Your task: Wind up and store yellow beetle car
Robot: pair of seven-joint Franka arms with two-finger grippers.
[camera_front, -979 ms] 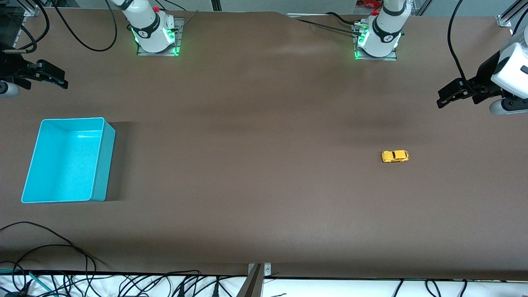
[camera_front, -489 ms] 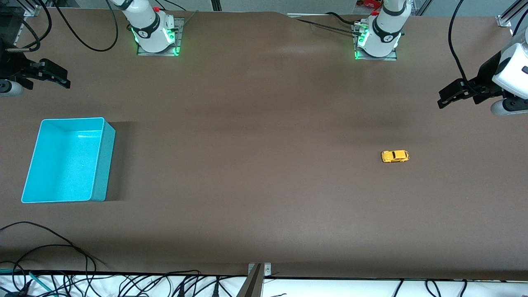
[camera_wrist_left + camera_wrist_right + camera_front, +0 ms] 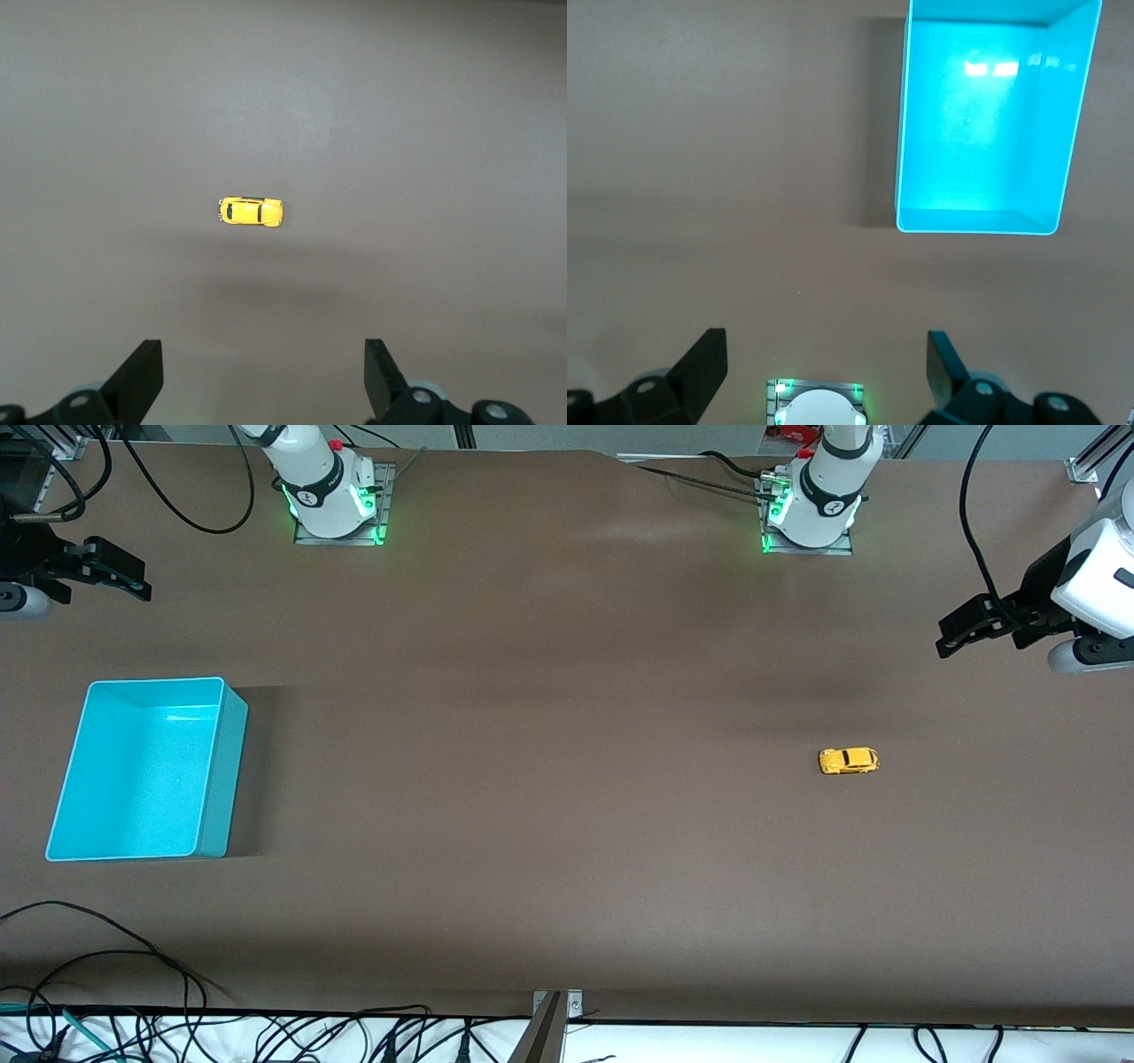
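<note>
The yellow beetle car (image 3: 849, 761) stands alone on the brown table toward the left arm's end; in the left wrist view the car (image 3: 251, 212) lies well ahead of the fingers. My left gripper (image 3: 950, 638) hangs open over bare table at that end, empty, its fingertips (image 3: 146, 365) wide apart around the gripper's centre (image 3: 263, 359). My right gripper (image 3: 133, 584) is open and empty over the table at the right arm's end. Its wrist view shows the gripper (image 3: 826, 352) and the turquoise bin (image 3: 976, 222).
The turquoise bin (image 3: 223, 779) sits empty toward the right arm's end, far from the car. The two arm bases (image 3: 330, 496) (image 3: 813, 509) glow green at the table's back edge. Cables (image 3: 115, 965) and a metal bracket (image 3: 551, 1014) lie along the front edge.
The right gripper has drifted a little toward the robots' side of the table. The left gripper has barely shifted. Car and bin have not moved.
</note>
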